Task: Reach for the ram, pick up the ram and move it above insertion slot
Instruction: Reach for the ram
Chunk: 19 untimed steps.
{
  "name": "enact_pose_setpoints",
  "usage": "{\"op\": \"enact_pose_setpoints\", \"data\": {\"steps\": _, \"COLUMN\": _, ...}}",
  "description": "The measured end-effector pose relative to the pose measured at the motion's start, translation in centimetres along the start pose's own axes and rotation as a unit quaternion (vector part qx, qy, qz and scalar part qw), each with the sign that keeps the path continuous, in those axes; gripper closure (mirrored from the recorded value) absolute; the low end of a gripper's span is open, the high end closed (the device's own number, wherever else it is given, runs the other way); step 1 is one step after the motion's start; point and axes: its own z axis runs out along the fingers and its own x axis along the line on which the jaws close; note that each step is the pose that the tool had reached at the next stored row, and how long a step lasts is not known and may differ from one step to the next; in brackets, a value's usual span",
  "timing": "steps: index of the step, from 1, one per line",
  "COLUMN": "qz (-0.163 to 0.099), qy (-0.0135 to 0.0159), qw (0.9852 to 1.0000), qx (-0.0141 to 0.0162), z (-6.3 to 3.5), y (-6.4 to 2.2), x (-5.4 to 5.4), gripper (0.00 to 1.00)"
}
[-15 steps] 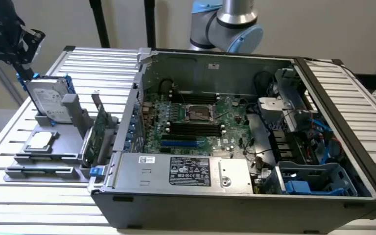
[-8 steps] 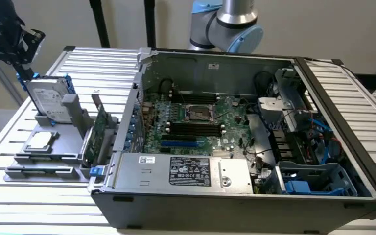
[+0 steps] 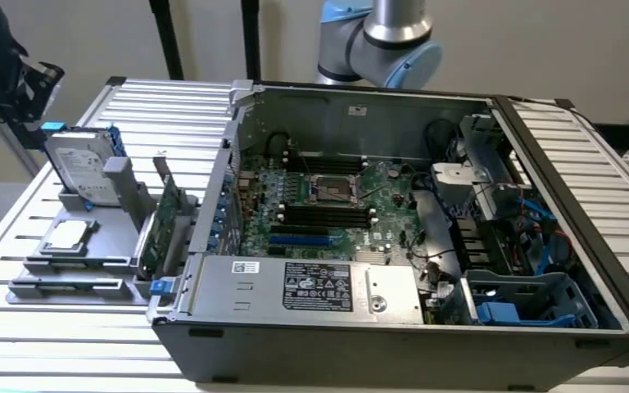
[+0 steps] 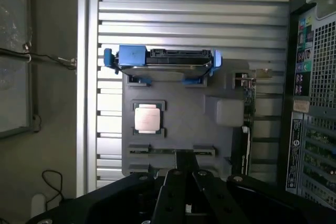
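We see the ram (image 4: 173, 151) edge-on as a thin, dark, straight strip. It stands in a narrow groove between two small end holders of a matte grey moulded fixture (image 4: 184, 103). The fixture lies on the bench (image 4: 194, 3), outside the computer case (image 3: 402, 348). In the wrist view the black, angular end effector (image 4: 182, 174) comes close to the middle of the ram. We cannot tell whether it touches it, nor whether it is released or clenched. Just beside the ram on the fixture a square processor (image 4: 147, 118) with a dull metal lid sits in its recess. Beyond that is a silver hard drive (image 4: 165, 59) in a blue plastic carrier. A green expansion card (image 3: 165, 225) stands on edge along the fixture's side nearest the case. The bench is ribbed aluminium, its slats running in parallel. Inside the open dark steel case, on the green motherboard (image 3: 386, 192), the insertion slot (image 3: 320, 215) is one of several long black parallel sockets. They lie beside a shorter bright blue slot (image 3: 304, 240), well apart from the ram.
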Motion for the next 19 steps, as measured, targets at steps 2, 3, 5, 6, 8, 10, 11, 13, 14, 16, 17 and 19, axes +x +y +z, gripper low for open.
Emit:
{"op": "enact_pose_setpoints", "data": {"steps": 2, "qz": 0.0, "qy": 0.0, "qw": 1.0, "qx": 0.0, "z": 0.06, "y": -0.89, "x": 0.0, "gripper": 0.89}}
{"op": "enact_pose_setpoints", "data": {"steps": 3, "qz": 0.0, "qy": 0.0, "qw": 1.0, "qx": 0.0, "z": 0.09, "y": -1.34, "x": 0.0, "gripper": 0.89}}
{"op": "enact_pose_setpoints", "data": {"steps": 5, "qz": 0.0, "qy": 0.0, "qw": 1.0, "qx": 0.0, "z": 0.17, "y": -2.27, "x": 0.0, "gripper": 0.89}}
{"op": "enact_pose_setpoints", "data": {"steps": 6, "qz": 0.0, "qy": 0.0, "qw": 1.0, "qx": 0.0, "z": 0.22, "y": -2.71, "x": 0.1, "gripper": 0.89}}
{"op": "enact_pose_setpoints", "data": {"steps": 8, "qz": 0.0, "qy": 0.0, "qw": 1.0, "qx": 0.0, "z": 0.33, "y": -3.65, "x": 0.1, "gripper": 0.89}}
{"op": "enact_pose_setpoints", "data": {"steps": 10, "qz": 0.0, "qy": 0.0, "qw": 1.0, "qx": 0.0, "z": 0.44, "y": -4.55, "x": 0.1, "gripper": 0.89}}
{"op": "enact_pose_setpoints", "data": {"steps": 11, "qz": 0.0, "qy": 0.0, "qw": 1.0, "qx": 0.0, "z": 0.5, "y": -4.99, "x": 0.0, "gripper": 0.89}}
{"op": "enact_pose_setpoints", "data": {"steps": 13, "qz": 0.0, "qy": 0.0, "qw": 1.0, "qx": 0.0, "z": 0.61, "y": -5.81, "x": 0.0, "gripper": 0.89}}
{"op": "enact_pose_setpoints", "data": {"steps": 14, "qz": 0.0, "qy": 0.0, "qw": 1.0, "qx": 0.0, "z": 0.66, "y": -6.15, "x": 0.0, "gripper": 0.89}}
{"op": "enact_pose_setpoints", "data": {"steps": 16, "qz": 0.0, "qy": -0.0001, "qw": 1.0, "qx": 0.0, "z": 0.75, "y": -6.58, "x": -0.1, "gripper": 0.89}}
{"op": "enact_pose_setpoints", "data": {"steps": 17, "qz": -0.003, "qy": 0.0, "qw": 1.0, "qx": 0.0, "z": 0.77, "y": -6.6, "x": -0.2, "gripper": 0.89}}
{"op": "enact_pose_setpoints", "data": {"steps": 19, "qz": -0.018, "qy": 0.0006, "qw": 0.9998, "qx": 0.0, "z": 0.86, "y": -6.6, "x": -0.2, "gripper": 0.89}}
